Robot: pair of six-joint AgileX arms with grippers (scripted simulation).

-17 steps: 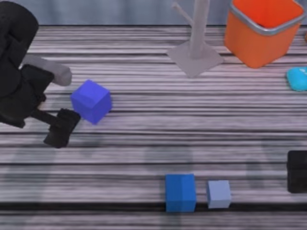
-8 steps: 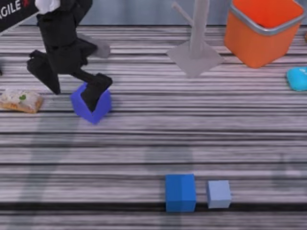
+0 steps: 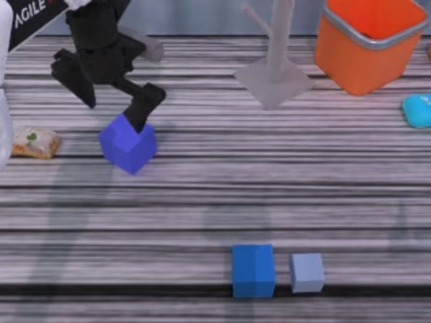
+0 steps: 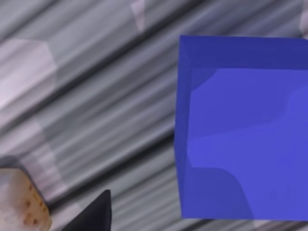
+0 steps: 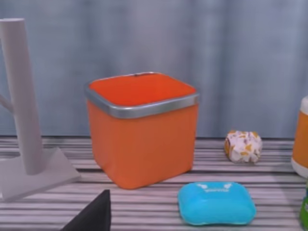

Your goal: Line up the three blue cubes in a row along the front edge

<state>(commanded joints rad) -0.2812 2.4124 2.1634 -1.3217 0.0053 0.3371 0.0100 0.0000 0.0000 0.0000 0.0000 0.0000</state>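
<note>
The large indigo-violet cube point(image 3: 128, 142) sits turned at an angle at the table's left middle, and it fills much of the left wrist view point(image 4: 240, 130). My left gripper point(image 3: 143, 113) hangs open over the cube's back corner; one dark fingertip point(image 4: 100, 214) shows beside the cube. The royal-blue cube point(image 3: 254, 270) and the small pale grey-blue cube point(image 3: 307, 272) stand side by side at the front edge point(image 3: 135, 291), a dark line. My right gripper is out of the top view; one fingertip point(image 5: 98, 211) shows in the right wrist view, with nothing held.
An orange bin point(image 3: 367, 40) stands at the back right, with a grey rack stand point(image 3: 273, 74) to its left. A rounded cyan object point(image 3: 417, 110) lies at the right edge. A piece of toast point(image 3: 30, 141) lies left of the indigo cube.
My left arm swung from the indigo cube's left side to above it, then shifted slightly towards the back. The right gripper left the top view at the right edge. The cubes have not moved.
</note>
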